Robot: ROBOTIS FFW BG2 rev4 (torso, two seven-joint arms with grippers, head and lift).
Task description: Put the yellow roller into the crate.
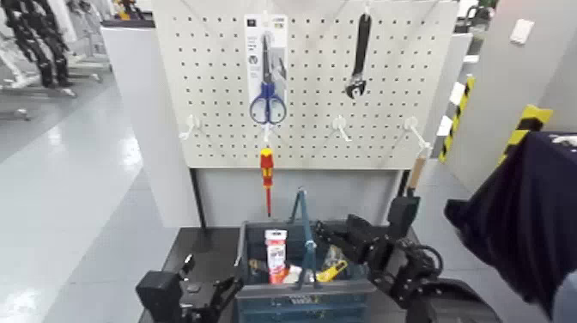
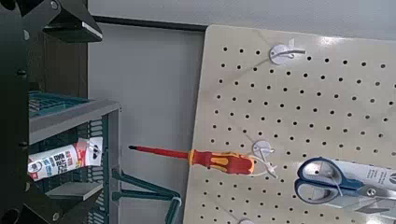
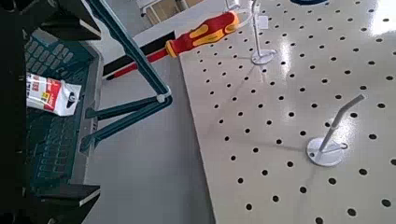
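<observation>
Now yellow roller [image 1: 331, 273] inside crate [image 1: 258, 292].

Count, head view:
- 1 pegboard [image 1: 215, 103].
- 3 tools hung on it: 1 pair of blue-handled scissors [image 1: 267, 82] on a card, 1 black wrench [image 1: 361, 56], 1 red-and-yellow screwdriver [image 1: 267, 176].
- 2 bare white hooks [image 1: 191, 129] along the lower row; a wooden handle [image 1: 417, 172] hangs on the rightmost hook, 1 item, type unclear.
- 1 crate [image 1: 296, 301] with 1 central handle.
- In the crate: 1 white tube with red label [image 1: 276, 253], 1 yellow roller [image 1: 331, 272]; possibly more small bits beside them, too cluttered to count.
- 2 claws: left claw [image 1: 225, 290], right claw [image 1: 331, 230].
- 1 person's dark sleeve [image 1: 524, 215] at the right edge.
</observation>
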